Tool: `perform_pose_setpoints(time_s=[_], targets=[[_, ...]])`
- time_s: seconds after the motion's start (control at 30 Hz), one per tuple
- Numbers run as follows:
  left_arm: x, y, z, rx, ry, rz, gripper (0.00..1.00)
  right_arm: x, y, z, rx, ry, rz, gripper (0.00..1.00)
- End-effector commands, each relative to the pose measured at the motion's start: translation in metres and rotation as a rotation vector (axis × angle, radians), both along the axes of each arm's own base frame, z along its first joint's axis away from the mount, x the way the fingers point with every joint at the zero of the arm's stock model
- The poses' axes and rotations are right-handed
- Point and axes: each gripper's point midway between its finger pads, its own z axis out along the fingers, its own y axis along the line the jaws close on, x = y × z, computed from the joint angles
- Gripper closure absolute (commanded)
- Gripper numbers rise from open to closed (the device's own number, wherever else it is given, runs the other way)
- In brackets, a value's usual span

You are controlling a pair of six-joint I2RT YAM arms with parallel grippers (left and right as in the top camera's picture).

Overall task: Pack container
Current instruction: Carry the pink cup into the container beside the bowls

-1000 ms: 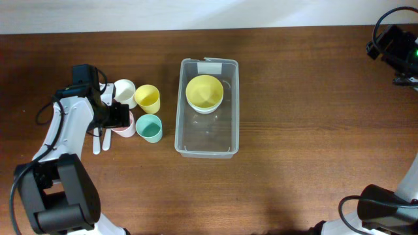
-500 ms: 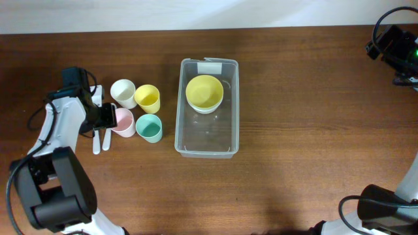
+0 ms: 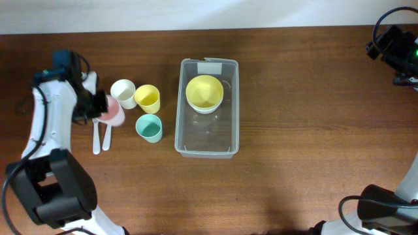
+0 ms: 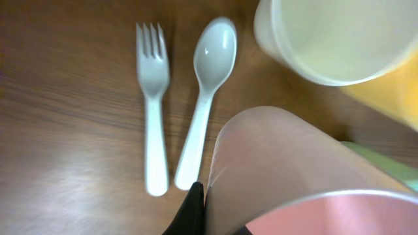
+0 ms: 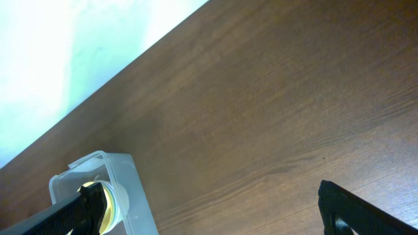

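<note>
The clear container (image 3: 230, 130) stands at the table's middle, white label at its far end, and holds a yellow bowl (image 3: 204, 91) nested on a white one. My left gripper (image 3: 98, 106) is shut on the rim of a pink cup (image 3: 113, 112), left of the container. In the left wrist view the pink cup (image 4: 287, 170) fills the lower right, with one black finger (image 4: 193, 210) pressed against its outer wall. My right gripper (image 3: 392, 47) hangs open at the far right corner. In the right wrist view the right gripper (image 5: 212, 219) has only wood between its fingers; the container (image 5: 127, 189) shows lower left.
A white cup (image 3: 123, 92), a yellow cup (image 3: 147, 98) and a teal cup (image 3: 149, 128) stand between the pink cup and the container. A white fork (image 3: 96, 138) and spoon (image 3: 106, 136) lie just below my left gripper.
My left gripper has shut on the pink cup's rim and drawn it left and toward the far edge, away from the teal cup. The right arm has not moved.
</note>
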Motion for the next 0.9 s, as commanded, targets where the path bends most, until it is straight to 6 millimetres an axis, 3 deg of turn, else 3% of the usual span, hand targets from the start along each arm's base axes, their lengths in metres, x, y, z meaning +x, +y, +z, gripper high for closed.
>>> perform_pose_setpoints(time_s=[0.0, 0.03, 0.1, 0.17, 0.3, 0.37, 0.47, 0.53, 0.63, 0.67, 0.87], targets=[[0.014, -0.009, 0.092, 0.030, -0.191, -0.028, 0.99, 0.001, -0.002, -0.001, 0.002, 0.003, -0.012, 0.01], [0.015, -0.023, 0.118, 0.017, -0.244, -0.059, 0.99, 0.001, -0.002, -0.001, 0.001, 0.003, -0.012, 0.01], [0.016, -0.053, 0.151, -0.019, -0.325, -0.129, 0.98, 0.001, -0.002, -0.001, 0.002, 0.003, -0.012, 0.01], [0.016, -0.103, 0.181, -0.042, -0.417, -0.255, 0.99, 0.001, -0.002, -0.001, 0.002, 0.003, -0.012, 0.01], [0.016, -0.180, 0.184, -0.080, -0.446, -0.441, 0.98, 0.001, -0.002, -0.001, 0.002, 0.003, -0.012, 0.01], [0.016, -0.227, 0.170, -0.104, -0.424, -0.549, 0.98, 0.001, -0.002, -0.001, 0.002, 0.003, -0.012, 0.01], [0.014, -0.269, 0.142, -0.120, -0.358, -0.641, 0.98, 0.001, -0.002, -0.001, 0.002, 0.003, -0.012, 0.01], [0.013, -0.295, 0.103, -0.114, -0.261, -0.695, 0.98, 0.001, -0.002, -0.001, 0.002, 0.003, -0.012, 0.01], [0.012, -0.311, 0.066, -0.106, -0.168, -0.726, 0.99, 0.001, -0.002, -0.001, 0.002, 0.003, -0.012, 0.01], [0.009, -0.317, 0.041, -0.100, -0.099, -0.740, 0.99, 0.001, -0.002, -0.001, 0.002, 0.003, -0.012, 0.01], [-0.004, -0.320, -0.014, -0.062, 0.073, -0.756, 0.99, 0.001, -0.002, -0.001, 0.002, 0.003, -0.012, 0.01]])
